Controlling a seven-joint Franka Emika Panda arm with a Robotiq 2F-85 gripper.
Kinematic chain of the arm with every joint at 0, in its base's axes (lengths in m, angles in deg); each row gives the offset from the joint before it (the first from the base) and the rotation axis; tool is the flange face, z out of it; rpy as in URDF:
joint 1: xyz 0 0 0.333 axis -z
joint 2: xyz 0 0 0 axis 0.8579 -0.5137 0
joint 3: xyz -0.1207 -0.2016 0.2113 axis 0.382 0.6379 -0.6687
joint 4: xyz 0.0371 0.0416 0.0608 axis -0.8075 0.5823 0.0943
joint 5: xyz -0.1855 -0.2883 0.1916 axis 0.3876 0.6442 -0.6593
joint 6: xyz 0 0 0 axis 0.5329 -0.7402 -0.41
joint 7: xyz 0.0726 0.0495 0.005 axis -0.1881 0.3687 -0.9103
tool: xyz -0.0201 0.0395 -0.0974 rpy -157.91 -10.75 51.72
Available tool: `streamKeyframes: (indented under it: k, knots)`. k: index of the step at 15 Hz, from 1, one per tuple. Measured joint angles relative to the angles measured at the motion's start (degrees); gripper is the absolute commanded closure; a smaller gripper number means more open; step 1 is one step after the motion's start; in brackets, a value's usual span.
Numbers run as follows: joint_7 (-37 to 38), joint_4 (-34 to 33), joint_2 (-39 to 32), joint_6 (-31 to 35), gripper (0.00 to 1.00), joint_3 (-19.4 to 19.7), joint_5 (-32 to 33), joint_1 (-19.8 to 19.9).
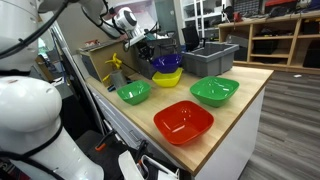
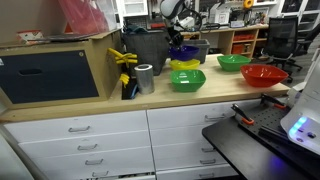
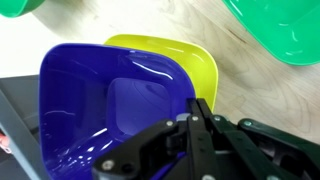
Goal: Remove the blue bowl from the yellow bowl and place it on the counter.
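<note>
In the wrist view the gripper (image 3: 201, 115) fills the lower edge. Its dark fingers (image 3: 203, 108) are pinched onto the right-hand rim of the blue bowl (image 3: 95, 110). The fingertips are in view ahead of the linkage, and the frame cuts off the bowl's near left side. The blue bowl sits tilted over the yellow bowl (image 3: 190, 60) and hides all but its far and right rim; whether the two touch cannot be told here. In an exterior view the red bowl (image 1: 184, 122) lies nearest on the counter (image 1: 250, 85). Behind it are a small green bowl (image 1: 133, 93) to the left and a larger green bowl (image 1: 214, 91) to the right, both apart from the yellow bowl farther back. There the blue bowl is held tilted over the yellow bowl in the clamped gripper. A grey bin (image 1: 210, 57) stands behind the blue and yellow bowls, partly hidden by the arm. In an exterior view a silver can (image 2: 145, 78) stands left of the bowls; any lettering on it is too small to read.
</note>
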Motion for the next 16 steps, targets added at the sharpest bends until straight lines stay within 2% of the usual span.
streamKeyframes:
  k: [7,16]
  knots:
    - [0.04,5.19,10.54,-5.72,0.99,-0.22,2.37,-0.27]
    - [0.67,20.96,25.73,-9.43,0.99,-0.72,2.36,1.44]
